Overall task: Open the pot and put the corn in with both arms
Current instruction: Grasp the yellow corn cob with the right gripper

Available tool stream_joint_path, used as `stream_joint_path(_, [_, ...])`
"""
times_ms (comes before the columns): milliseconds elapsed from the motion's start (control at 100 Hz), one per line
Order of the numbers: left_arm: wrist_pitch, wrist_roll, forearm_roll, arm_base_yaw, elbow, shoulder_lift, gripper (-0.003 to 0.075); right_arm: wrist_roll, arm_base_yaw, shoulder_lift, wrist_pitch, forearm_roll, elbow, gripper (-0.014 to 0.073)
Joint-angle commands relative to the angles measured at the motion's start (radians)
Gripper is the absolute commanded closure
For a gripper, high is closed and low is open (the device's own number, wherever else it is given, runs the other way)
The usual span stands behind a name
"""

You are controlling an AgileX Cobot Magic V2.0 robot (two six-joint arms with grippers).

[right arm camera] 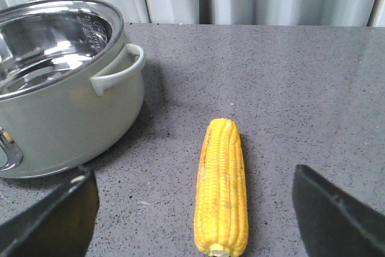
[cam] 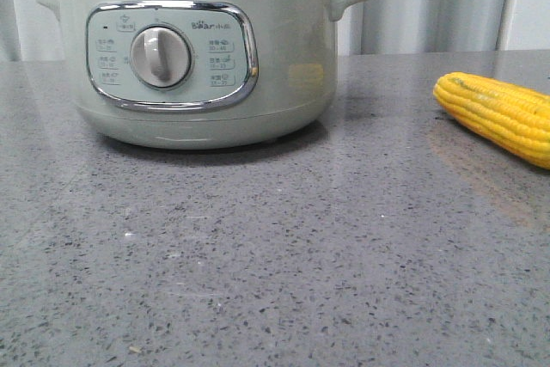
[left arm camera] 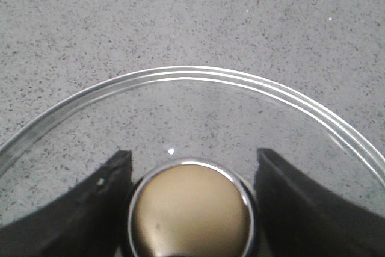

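Yellow, hard-kernelled: the corn (right arm camera: pixel 221 186), one cob, lies flat on the grey speckled surface (cam: pixel 258 264) to the right of the pot (cam: pixel 193 58), apart from it. Judged light and rigid, with ribbed rows that give grip but a round body liable to roll. Best taken across its middle, the jaws closing on its two long sides. Front view cuts the cob off at the frame edge.

Right gripper (right arm camera: pixel 192 209): jaws spread wide, empty, one either side of the cob in the wrist view and not touching it.

Pot: pale green enamel-look shell, steel rim, uncovered; the bright steel bowl (right arm camera: pixel 51 43) looks empty where it shows. Judged heavy and stable, unlikely to shift when the cob goes in. Its far wall and floor are only partly seen.

Lid (left arm camera: pixel 192 118): clear glass, steel-banded edge, brass-coloured knob (left arm camera: pixel 191 212). Fragile and smooth. Left gripper (left arm camera: pixel 191 209): jaws sit close on either side of the knob, probably clamped on it, though the contact itself lies under the knob's rim and cannot be confirmed. Whether the lid rests on the surface or hangs above it is not clear. Neither arm appears in the front view.
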Motion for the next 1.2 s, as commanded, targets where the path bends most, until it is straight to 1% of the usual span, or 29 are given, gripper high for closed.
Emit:
stream_joint_path(0, [-0.043,-0.003,-0.005,0.000,-0.025,-0.018,0.0276,-0.004,-0.007,0.009,-0.073,0.002,-0.036,0.0043])
stream_joint_path(120, [-0.017,-0.003,-0.005,-0.002,-0.030,-0.080,0.0281,-0.004,-0.007,0.047,-0.077,0.002,-0.038,0.0043])
stream_joint_path(220, [0.026,-0.003,-0.005,-0.002,-0.047,-0.179,0.0281,-0.004,-0.007,0.131,-0.062,0.002,-0.057,0.0043])
stream_joint_path(350, [0.075,-0.003,-0.005,-0.002,-0.073,-0.356,0.0281,-0.004,-0.007,0.298,-0.031,-0.006,-0.123,0.0043])
stream_joint_path(480, [0.079,-0.003,-0.005,-0.002,-0.074,-0.551,0.0281,-0.004,-0.007,0.489,0.030,-0.054,-0.206,0.0043])
stream_joint_path(600, [0.081,-0.003,-0.005,-0.002,-0.074,-0.687,0.0281,-0.004,-0.008,0.643,0.064,-0.112,-0.266,0.0043])
stream_joint_path(690, [0.086,-0.003,-0.005,-0.002,-0.074,-0.760,0.0281,-0.002,-0.009,0.741,0.102,-0.157,-0.299,0.0043])
stream_joint_path(770, [0.111,-0.003,-0.005,-0.002,-0.074,-0.811,0.0281,-0.002,-0.009,0.803,0.135,-0.165,-0.316,0.0044])
stream_joint_path(820, [0.135,-0.003,-0.005,-0.002,-0.074,-0.838,0.0281,0.012,-0.009,0.830,0.139,-0.165,-0.316,0.0062])
stream_joint_path(890, [0.178,-0.003,-0.005,-0.002,-0.074,-0.856,0.0282,0.050,-0.009,0.851,0.141,-0.165,-0.316,0.0155])
stream_joint_path(930, [0.199,-0.003,-0.005,-0.002,-0.074,-0.864,0.0282,0.050,-0.009,0.854,0.144,-0.163,-0.316,0.0251])
stream_joint_path(940, [0.203,-0.003,-0.005,-0.002,-0.074,-0.865,0.0282,0.050,-0.009,0.854,0.144,-0.161,-0.316,0.0286])
stream_joint_path(960, [0.219,-0.003,-0.005,-0.002,-0.074,-0.864,0.0282,0.050,-0.009,0.849,0.144,-0.161,-0.318,0.0323])
stream_joint_path(1010, [0.240,-0.003,-0.005,-0.002,-0.074,-0.866,0.0282,0.050,-0.009,0.832,0.149,-0.157,-0.323,0.0472])
stream_joint_path(1030, [0.248,-0.003,-0.005,-0.002,-0.074,-0.866,0.0282,0.050,-0.009,0.821,0.149,-0.157,-0.330,0.0507])
stream_joint_path(1040, [0.253,-0.003,-0.005,-0.002,-0.074,-0.866,0.0282,0.050,-0.009,0.814,0.149,-0.157,-0.332,0.0540])
stream_joint_path(1080, [0.260,-0.003,-0.006,-0.002,-0.074,-0.866,0.0282,0.050,-0.009,0.791,0.149,-0.157,-0.346,0.0625])
stream_joint_path(1110, [0.265,-0.003,-0.012,-0.002,-0.074,-0.866,0.0282,0.050,-0.009,0.766,0.145,-0.157,-0.360,0.0670])
stream_joint_path(1190, [0.265,-0.003,-0.016,-0.002,-0.074,-0.866,0.0282,0.050,0.000,0.706,0.136,-0.157,-0.419,0.0664])
